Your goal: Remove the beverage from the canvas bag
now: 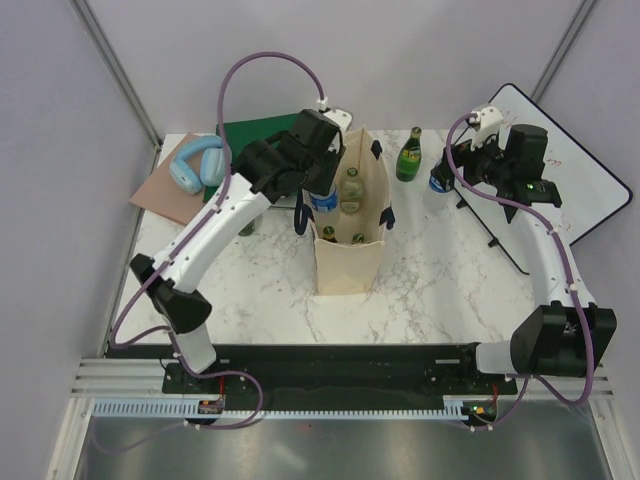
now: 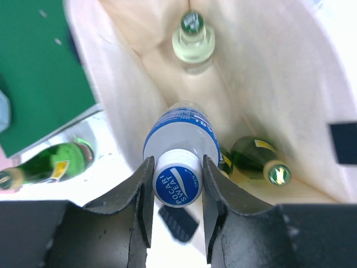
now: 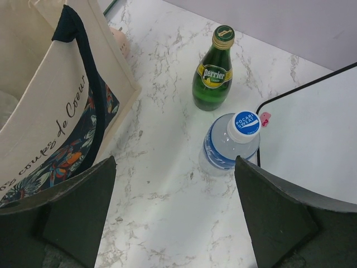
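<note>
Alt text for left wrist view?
Left hand clamps the blue cap of a Pocari Sweat bottle inside the canvas bag. A pale bottle and a dark green bottle sit deeper in it; a light green bottle is outside.

Canvas bag [image 1: 348, 262] is matt cloth, Perrier bottle [image 3: 212, 78] glossy green glass, table [image 3: 162, 212] smooth veined marble.

My marble bench [image 1: 430, 290] is carrying the canvas bag [image 1: 350, 255], a Perrier bottle [image 3: 212, 71], a Pocari bottle [image 3: 230, 142], a green board [image 1: 255, 135] and a whiteboard [image 1: 580, 170].
</note>
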